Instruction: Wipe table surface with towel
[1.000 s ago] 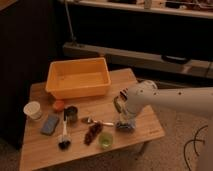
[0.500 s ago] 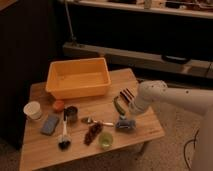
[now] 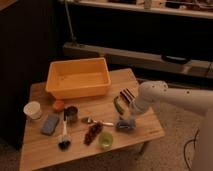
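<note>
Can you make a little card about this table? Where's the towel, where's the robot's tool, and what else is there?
table: wooden
towel: grey-blue, bunched, front right of table
tool: just above the towel, seems apart from it
bin: orange, at the back
by towel: green cup, spoon
left side: white cup, blue sponge

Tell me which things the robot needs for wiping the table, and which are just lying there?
For the job: the crumpled towel near the right front edge; the wooden table; the gripper, just above the towel.

Just lying about: orange bin, white cup, blue sponge, brush, spoon, green cup.
</note>
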Motion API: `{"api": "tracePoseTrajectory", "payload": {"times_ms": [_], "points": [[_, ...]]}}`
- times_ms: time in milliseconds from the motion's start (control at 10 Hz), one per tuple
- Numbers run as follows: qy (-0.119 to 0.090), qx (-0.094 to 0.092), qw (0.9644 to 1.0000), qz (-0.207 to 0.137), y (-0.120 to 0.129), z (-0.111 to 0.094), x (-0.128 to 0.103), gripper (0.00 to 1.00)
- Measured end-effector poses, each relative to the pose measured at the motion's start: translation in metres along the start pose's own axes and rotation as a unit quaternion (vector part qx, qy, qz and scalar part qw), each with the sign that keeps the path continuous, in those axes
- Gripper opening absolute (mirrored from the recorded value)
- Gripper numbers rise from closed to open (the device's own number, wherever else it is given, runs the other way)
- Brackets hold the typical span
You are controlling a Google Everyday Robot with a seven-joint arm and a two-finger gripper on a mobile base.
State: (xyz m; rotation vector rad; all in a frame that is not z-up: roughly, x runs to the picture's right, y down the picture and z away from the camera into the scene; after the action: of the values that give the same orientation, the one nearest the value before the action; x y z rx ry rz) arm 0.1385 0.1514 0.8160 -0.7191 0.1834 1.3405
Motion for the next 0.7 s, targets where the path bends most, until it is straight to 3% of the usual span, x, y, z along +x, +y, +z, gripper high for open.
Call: {"api": "tracePoseTrajectory", "payload": {"times_ms": [400,600,700], "points": [[0.001,-0.046,0.9969,-0.064,-0.013,0.028,0.009,0.62],[-0.001,-0.065,0.9912,-0.115,-0.014,0.032,0.014,0.58],[-0.001,-0.065,0.9901,-0.124,-0.014,0.03,0.017,0.52]]}}
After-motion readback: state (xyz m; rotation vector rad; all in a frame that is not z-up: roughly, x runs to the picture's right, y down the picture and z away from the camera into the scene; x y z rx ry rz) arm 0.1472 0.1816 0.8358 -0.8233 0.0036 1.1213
